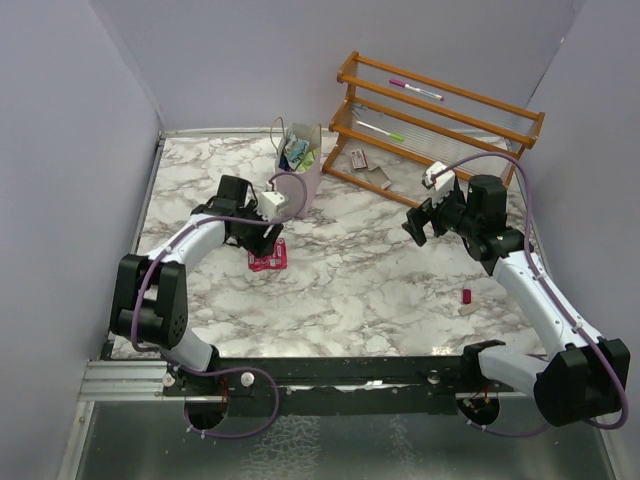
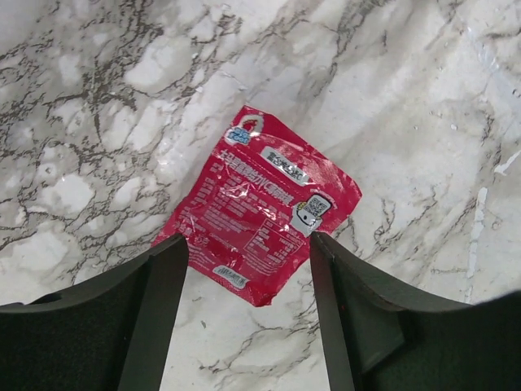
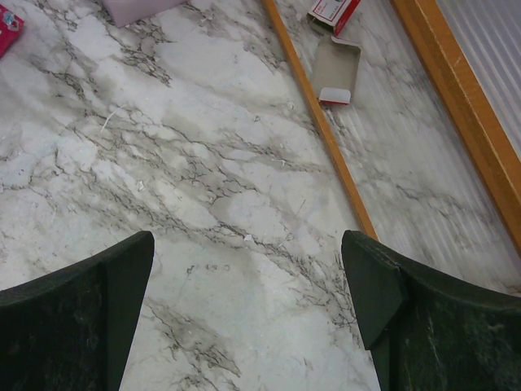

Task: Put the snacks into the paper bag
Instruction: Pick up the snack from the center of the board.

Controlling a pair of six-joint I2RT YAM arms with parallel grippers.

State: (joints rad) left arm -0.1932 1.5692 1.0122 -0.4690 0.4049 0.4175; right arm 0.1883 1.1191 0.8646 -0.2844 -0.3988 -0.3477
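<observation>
**One red packet, lined up for the pick**

Left fingers [image 2: 155, 309] stand apart and hover low over the red packet [image 2: 260, 208]. It lies flat on the marble surface [image 2: 391, 98], its near edge between the tips, and nothing is gripped. Right fingers [image 3: 98, 301] are spread wide and empty, over bare surface beside the rack [image 3: 456, 81]. The bag [image 1: 312, 182] stands upright just beyond the left arm, with wrappers showing at its mouth.

I read this as the pick step on the red packet. The next move calls for dropping to the surface and closing on that thin, crinkly edge. Then comes a lift and a carry over the bag's mouth, clear of the handles. Two small items [image 3: 335, 72] lie by the rack's foot; whether they're snacks, I can't tell.
</observation>
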